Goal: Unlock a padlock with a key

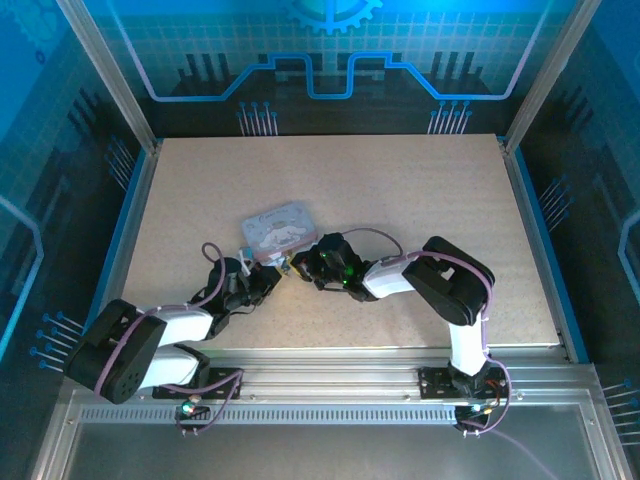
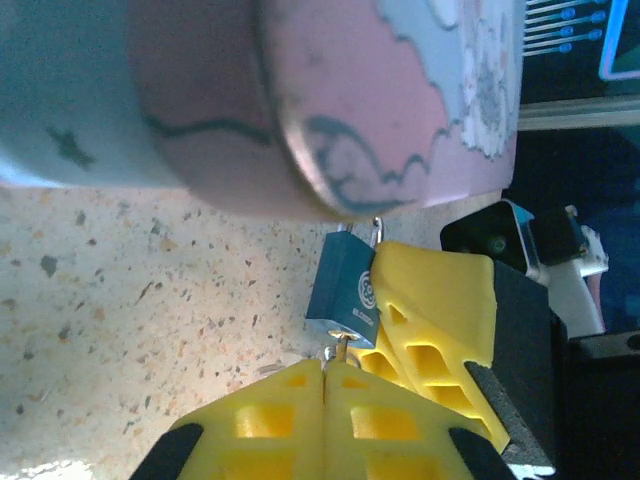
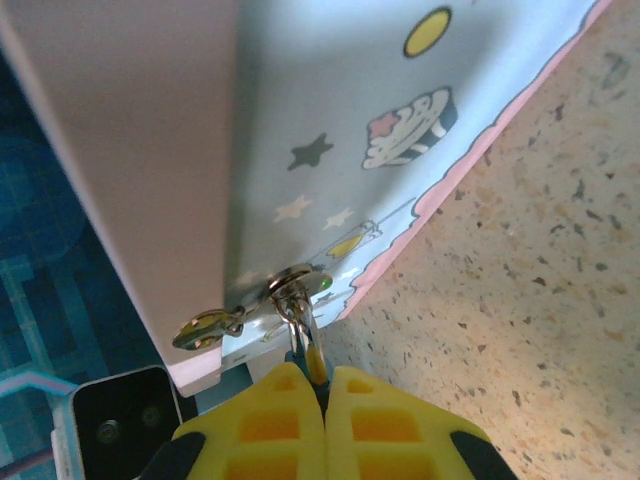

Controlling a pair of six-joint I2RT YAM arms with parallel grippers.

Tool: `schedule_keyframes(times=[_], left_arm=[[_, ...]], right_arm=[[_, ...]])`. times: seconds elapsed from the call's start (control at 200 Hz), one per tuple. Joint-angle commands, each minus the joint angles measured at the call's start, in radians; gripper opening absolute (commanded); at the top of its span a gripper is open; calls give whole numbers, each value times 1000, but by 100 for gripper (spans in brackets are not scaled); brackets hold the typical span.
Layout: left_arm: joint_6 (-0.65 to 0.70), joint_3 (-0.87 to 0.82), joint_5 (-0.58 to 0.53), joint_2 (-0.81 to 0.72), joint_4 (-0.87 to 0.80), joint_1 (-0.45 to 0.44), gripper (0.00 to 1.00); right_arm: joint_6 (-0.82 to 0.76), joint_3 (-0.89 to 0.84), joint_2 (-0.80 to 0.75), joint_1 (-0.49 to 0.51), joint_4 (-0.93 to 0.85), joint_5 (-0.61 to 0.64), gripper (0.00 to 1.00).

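Note:
The small blue padlock [image 2: 343, 285] hangs by its thin shackle [image 3: 305, 325] from the metal hasp [image 3: 298, 284] on the pale tin box [image 1: 277, 230]. The key [image 2: 344, 346] is a thin metal stub that enters the padlock's bottom face. My left gripper [image 2: 325, 362] is shut on the key's head, just below the lock. My right gripper [image 3: 325, 372] is shut beside the padlock's body, and its yellow fingers [image 2: 440, 300] are at the lock's right side. In the top view both grippers, left [image 1: 268, 280] and right [image 1: 303, 265], meet at the middle of the tin's near side.
The tin box [image 2: 380, 110] rests on the speckled table [image 1: 420, 200] just beyond both grippers, its side wall [image 3: 330, 110] close over the right fingers. Metal frame rails [image 1: 130, 230] border the table left and right.

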Motion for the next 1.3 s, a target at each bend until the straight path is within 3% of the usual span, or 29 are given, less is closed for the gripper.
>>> schedule_keyframes(times=[0.0,0.225,0.72,0.87,1.05,1.296], left_arm=[[-8,-10,19,-1,59,4,0],[2,-3,23,9,75,4,0],[-92,0,65,182,388,18,0],[-65,16,83,197,390,21,0],[63,25,113,173,340,21,0],[418,13,89,60,162,10,0]], right_arm=[[24,-27,42,18,-54,7,0],[22,-27,37,22,-57,-5,0],[-13,-11,39,56,-97,-17,0],[-50,-2,28,64,-166,-15,0],[-73,5,28,65,-205,-31,0],[-112,78,8,63,-293,-35,0]])
